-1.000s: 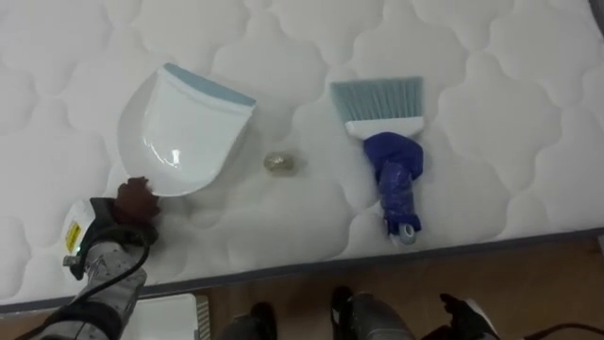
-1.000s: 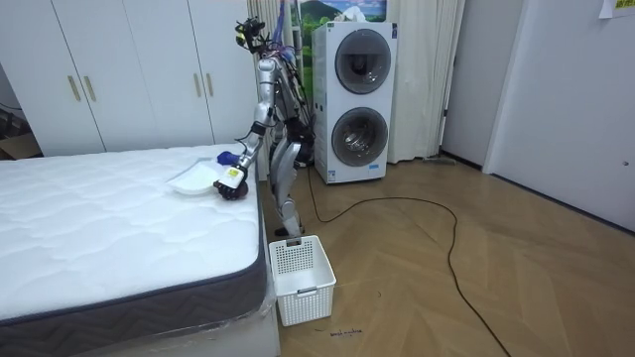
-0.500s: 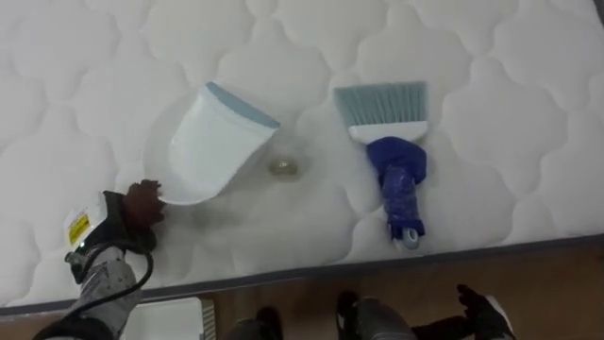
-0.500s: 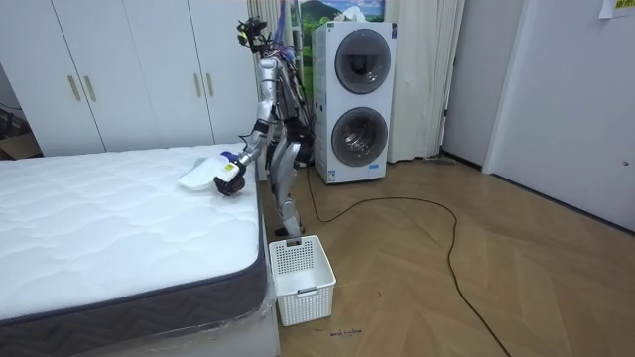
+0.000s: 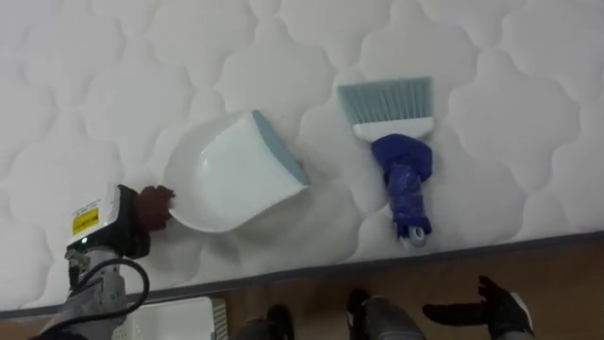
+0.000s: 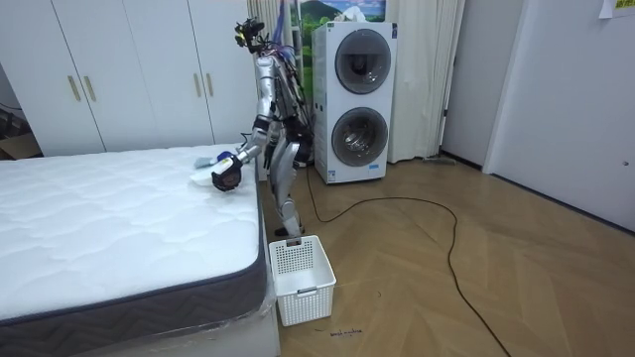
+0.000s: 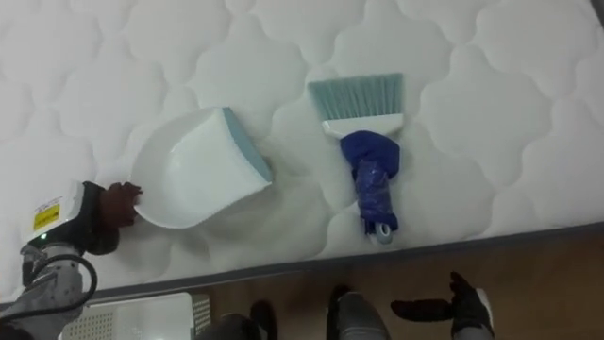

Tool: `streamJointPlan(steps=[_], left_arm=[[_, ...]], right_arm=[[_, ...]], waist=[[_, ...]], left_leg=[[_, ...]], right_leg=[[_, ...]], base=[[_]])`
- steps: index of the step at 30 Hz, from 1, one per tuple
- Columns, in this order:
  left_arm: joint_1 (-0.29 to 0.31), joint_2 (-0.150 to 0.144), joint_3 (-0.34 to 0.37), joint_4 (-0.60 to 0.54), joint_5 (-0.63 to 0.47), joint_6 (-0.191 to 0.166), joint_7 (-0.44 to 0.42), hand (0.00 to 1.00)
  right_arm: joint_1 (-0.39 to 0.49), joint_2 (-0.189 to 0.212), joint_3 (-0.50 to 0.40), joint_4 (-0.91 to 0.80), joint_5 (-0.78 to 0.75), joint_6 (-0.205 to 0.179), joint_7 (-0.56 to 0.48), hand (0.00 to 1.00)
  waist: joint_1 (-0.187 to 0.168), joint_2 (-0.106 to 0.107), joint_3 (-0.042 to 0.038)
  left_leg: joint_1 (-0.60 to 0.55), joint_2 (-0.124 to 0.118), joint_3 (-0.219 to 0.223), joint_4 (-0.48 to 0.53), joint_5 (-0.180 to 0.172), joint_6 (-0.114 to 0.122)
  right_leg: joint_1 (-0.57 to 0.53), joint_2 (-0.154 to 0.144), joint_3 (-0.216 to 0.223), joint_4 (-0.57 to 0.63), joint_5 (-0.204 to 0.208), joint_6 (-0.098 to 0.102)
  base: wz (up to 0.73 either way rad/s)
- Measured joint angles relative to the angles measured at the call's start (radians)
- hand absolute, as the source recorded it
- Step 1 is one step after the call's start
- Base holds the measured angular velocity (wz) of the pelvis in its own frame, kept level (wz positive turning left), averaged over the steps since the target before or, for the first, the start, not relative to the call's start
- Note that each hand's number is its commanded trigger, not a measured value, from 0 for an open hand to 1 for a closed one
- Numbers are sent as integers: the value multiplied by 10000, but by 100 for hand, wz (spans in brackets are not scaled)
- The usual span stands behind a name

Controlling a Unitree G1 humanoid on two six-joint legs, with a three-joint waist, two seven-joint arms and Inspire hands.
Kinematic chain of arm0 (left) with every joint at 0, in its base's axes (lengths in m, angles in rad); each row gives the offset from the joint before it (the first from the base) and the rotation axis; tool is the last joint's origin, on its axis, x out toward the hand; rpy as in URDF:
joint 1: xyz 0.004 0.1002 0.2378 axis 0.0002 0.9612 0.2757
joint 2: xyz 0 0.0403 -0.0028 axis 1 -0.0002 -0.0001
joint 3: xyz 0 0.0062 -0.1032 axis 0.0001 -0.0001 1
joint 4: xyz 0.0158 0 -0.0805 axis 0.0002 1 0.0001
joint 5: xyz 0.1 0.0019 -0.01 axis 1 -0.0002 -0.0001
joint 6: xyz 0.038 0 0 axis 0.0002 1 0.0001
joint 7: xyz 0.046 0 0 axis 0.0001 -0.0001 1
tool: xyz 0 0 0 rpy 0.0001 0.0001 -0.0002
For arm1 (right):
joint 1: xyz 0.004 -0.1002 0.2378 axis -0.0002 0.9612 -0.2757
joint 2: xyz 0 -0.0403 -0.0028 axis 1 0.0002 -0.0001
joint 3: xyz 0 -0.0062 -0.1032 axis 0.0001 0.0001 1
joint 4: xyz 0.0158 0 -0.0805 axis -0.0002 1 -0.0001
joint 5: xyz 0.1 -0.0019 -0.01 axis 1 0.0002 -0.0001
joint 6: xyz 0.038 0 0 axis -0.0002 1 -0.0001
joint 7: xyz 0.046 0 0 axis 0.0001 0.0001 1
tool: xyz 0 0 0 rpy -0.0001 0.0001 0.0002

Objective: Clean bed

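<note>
We see a white quilted mattress (image 5: 510, 113) with a dark band along its near edge, and wooden floor (image 6: 446, 288) beyond it. Our left hand (image 5: 142, 210) is at the mattress's near left, fingers curled round the rear of the white dustpan (image 5: 231, 170). The pan is tilted, with its blue-grey lip turned towards the brush (image 5: 396, 142). We cannot tell whether the lip touches the mattress.

The brush lies flat to the right, apart from the pan. Its pale bristles point away from us and its blue handle points towards the mattress edge.

Our right hand (image 5: 486, 307) hangs over the floor, fingers loosely stretched and holding nothing.

In the room view we stand at the bed's far corner. White wardrobe doors (image 6: 129, 69) are behind the bed, two stacked washing machines (image 6: 354, 99) are behind us, and a white basket (image 6: 303, 268) sits on the floor by the bed's near corner.
</note>
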Motion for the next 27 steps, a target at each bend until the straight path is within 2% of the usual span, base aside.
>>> streamJointPlan(steps=[2,9,15,18,20,22,23,27], left_arm=[[103,113,-4,-3,108,-32,186,100],[496,123,-13,-21,184,-72,670,100],[804,123,-4,-25,427,9,1617,100],[1071,122,-8,-77,835,219,2183,100],[1406,122,-16,-114,1071,390,2627,100],[1580,122,-59,-117,1057,561,2809,100],[1655,122,-97,-148,1054,694,2908,100],[2016,110,-136,-234,1058,901,2970,100]], right_arm=[[-29,-7,-64,4,0,-44,0,0],[-237,-22,-221,-56,260,-135,-313,0],[-214,-3,-770,-407,771,-130,-1275,0],[-17,5,-781,-1083,695,-114,-2003,0],[87,7,-839,-1656,530,-110,-2551,0],[270,9,-864,-2147,317,-59,-3029,0],[329,50,-883,-2442,288,159,-3277,0],[675,122,-957,-3236,-265,345,-4058,0]], waist=[[14,0,0],[25,-1,-1],[59,0,-21],[46,-5,-76],[47,-5,-196],[35,-22,-254],[41,-46,-273],[7,-50,-274]], left_leg=[[13,0,23,-28,0,1],[169,31,255,-174,0,1],[151,140,296,-78,1,-7],[160,132,309,-161,5,-10],[190,115,331,-106,6,-7],[209,112,330,-42,6,-6],[231,105,341,-54,7,-6],[374,7,457,-183,29,29]], right_leg=[[4,1,7,-12,0,2],[-7,16,88,-6,-4,4],[16,159,110,-122,78,-38],[17,156,99,-119,79,-39],[18,157,89,-105,82,-37],[33,146,88,-53,82,-36],[37,125,95,-41,81,-36],[31,-32,202,88,51,8]], base=[[0],[-7],[-3],[0],[0],[0],[0],[-8]])
